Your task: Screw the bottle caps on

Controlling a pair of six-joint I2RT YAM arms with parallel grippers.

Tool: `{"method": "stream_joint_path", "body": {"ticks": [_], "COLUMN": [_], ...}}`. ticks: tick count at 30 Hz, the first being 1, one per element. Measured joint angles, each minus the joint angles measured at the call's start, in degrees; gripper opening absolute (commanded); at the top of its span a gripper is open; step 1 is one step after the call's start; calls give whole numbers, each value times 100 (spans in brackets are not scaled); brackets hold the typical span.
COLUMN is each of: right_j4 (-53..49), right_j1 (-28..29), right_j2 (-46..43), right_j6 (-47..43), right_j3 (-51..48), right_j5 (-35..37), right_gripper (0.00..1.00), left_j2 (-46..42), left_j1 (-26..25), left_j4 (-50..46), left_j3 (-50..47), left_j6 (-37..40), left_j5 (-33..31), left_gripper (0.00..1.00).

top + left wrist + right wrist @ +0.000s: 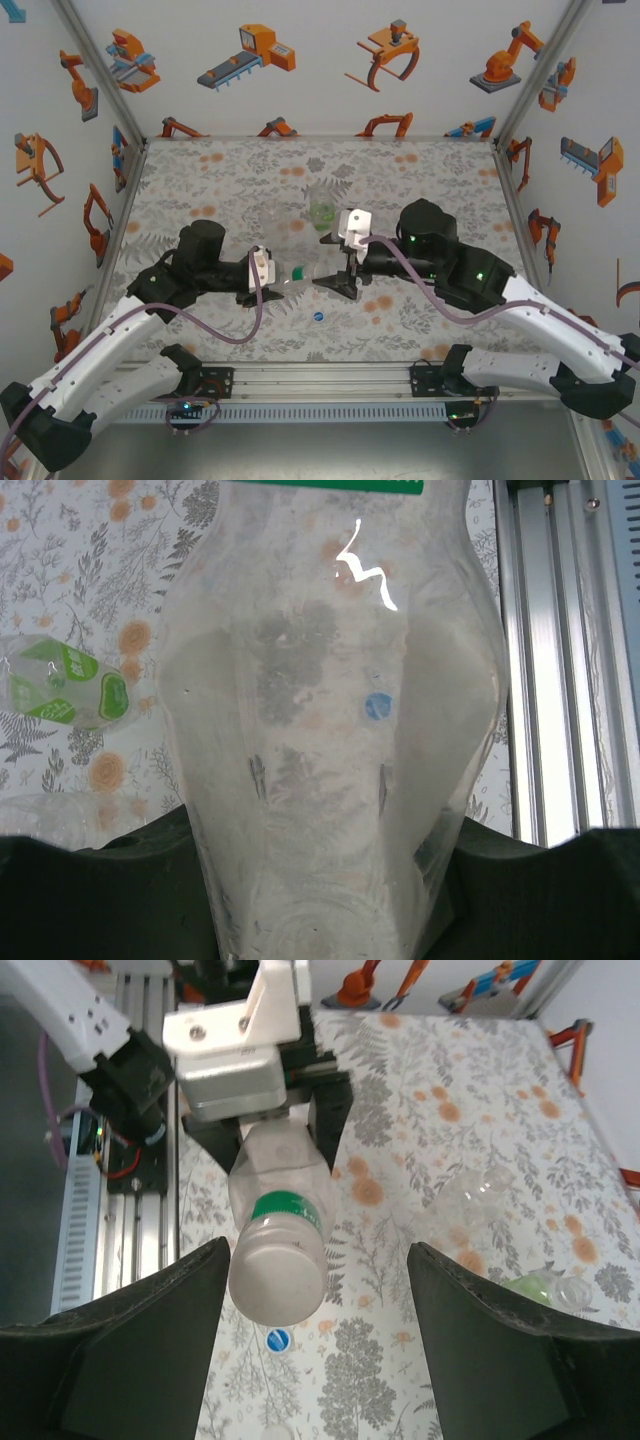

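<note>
Tabletop point(440, 190) in floral print, cartoon-robot walls point(320, 100), held bottle point(278, 1215)

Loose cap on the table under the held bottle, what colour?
Blue. The loose cap shows best in the right wrist view, on the table beneath the bottle.

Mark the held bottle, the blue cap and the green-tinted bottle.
held bottle point(275, 1175), right wrist view, middle of its clear body.
blue cap point(279, 1339), right wrist view, middle of the disc.
green-tinted bottle point(322, 212), top external view, green body.
</note>
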Motion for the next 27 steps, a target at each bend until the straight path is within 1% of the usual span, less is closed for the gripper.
{"method": "stream_joint_path", "body": {"ticks": [11, 22, 27], "right_j4": [-26, 549, 640], "right_j1": [0, 0, 0], "right_j2": [332, 732, 737], "right_j6": [-413, -343, -306], "right_j3": [-170, -407, -461], "right_j5": [-459, -562, -577], "right_gripper": [66, 59, 59], "left_j2": [31, 48, 57], "left_j1": [0, 0, 0], "left_j4": [-13, -13, -13], "left_j3": [28, 31, 31], "left_j6": [2, 22, 24], "left_j5": [4, 2, 0], "left_gripper": [0, 0, 0]}}
